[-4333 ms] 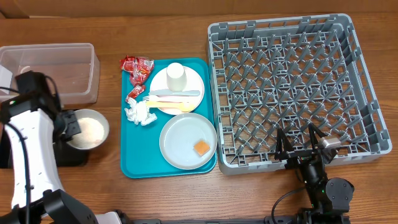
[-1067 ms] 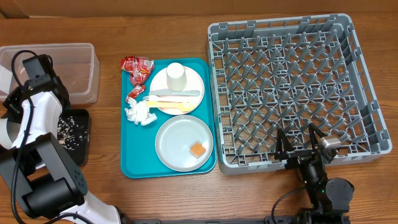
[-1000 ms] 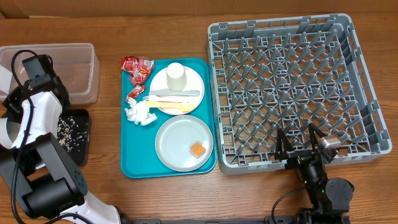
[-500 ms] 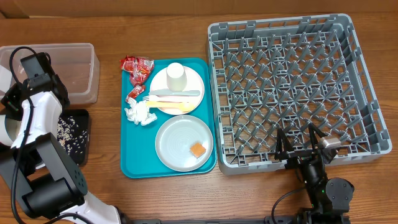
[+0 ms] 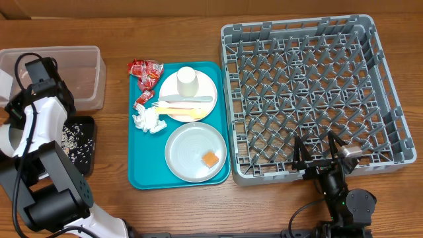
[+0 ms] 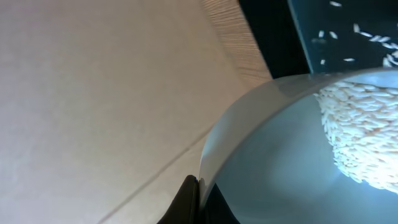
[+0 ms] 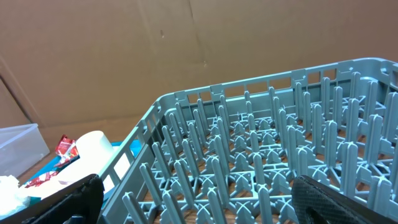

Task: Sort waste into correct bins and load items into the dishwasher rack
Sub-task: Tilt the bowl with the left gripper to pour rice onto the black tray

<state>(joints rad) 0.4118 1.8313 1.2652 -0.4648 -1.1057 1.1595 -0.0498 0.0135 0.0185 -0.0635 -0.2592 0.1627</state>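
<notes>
The left claw [image 6: 194, 190] is closed on the rim of the small grey bowl [image 6: 280, 168]. In the left wrist view both dark fingers show, 1 on each side of the rim. White rice [image 6: 360, 137] is heaped against 1 side of the bowl's inside. Beyond the rim, loose grains [image 6: 367, 37] lie scattered on the black tray [image 6: 273, 43]. From overhead the left arm [image 5: 41, 112] stands at the table's left edge, just beside the clear tub [image 5: 79, 73] and over the near end of the black tray, and it hides the claw itself.

The right claw [image 5: 316, 153] is spread wide and holds nothing. It is held raised over the near wall of the dishwasher rack [image 5: 310, 92], and the right wrist view shows its 2 fingers far apart, facing across the upright pegs.

The teal tray [image 5: 140, 170] lies between the tub and the rack. At its far end the pale plate [image 5: 208, 84] carries the small white cup [image 5: 187, 79], with the yellow and white cutlery [image 5: 185, 106] lying across its near edge. The grey round plate [image 5: 185, 155] sits nearer, and the orange cube [image 5: 211, 158] rests on it right of centre. The crumpled napkin [image 5: 149, 120] lies on the tray's left side, close to both plates. 1 red wrapper [image 5: 143, 99] lies just beyond the napkin, and a second red wrapper [image 5: 147, 69] lies at the tray's far left corner, overlapping the rim
</notes>
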